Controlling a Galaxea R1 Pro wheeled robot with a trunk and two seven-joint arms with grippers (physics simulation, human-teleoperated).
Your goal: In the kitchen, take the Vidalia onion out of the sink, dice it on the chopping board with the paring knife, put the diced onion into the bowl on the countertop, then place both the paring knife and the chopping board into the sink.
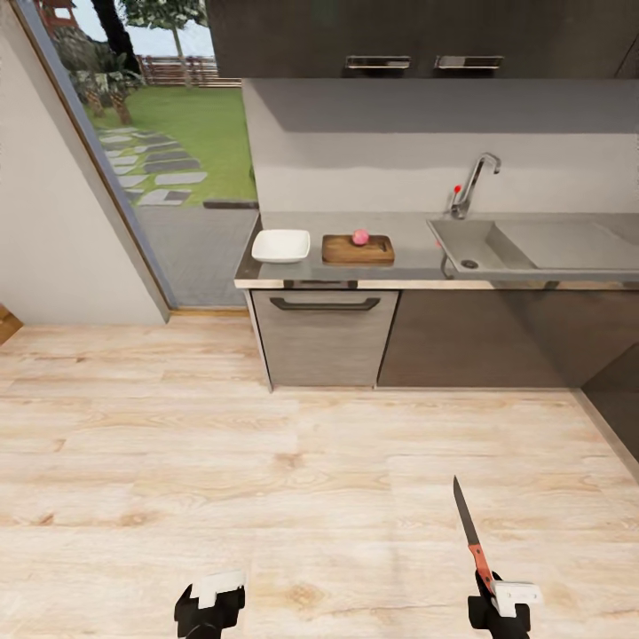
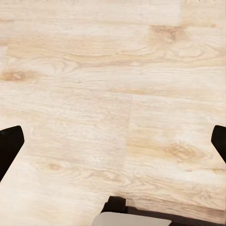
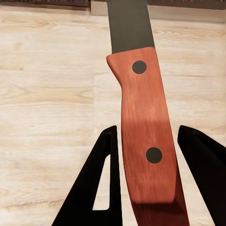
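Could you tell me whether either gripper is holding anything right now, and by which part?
The right gripper holds the paring knife by its wooden handle, blade pointing forward. The left gripper is open and holds nothing.

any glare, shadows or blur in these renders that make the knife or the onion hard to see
Head view: even light, a soft shadow band across the wall under the cabinets; the onion is small but distinct on the chopping board. Right wrist view: the paring knife handle is sharp, its lower end shaded between the fingers. Left wrist view: floor grain slightly soft, no glare.
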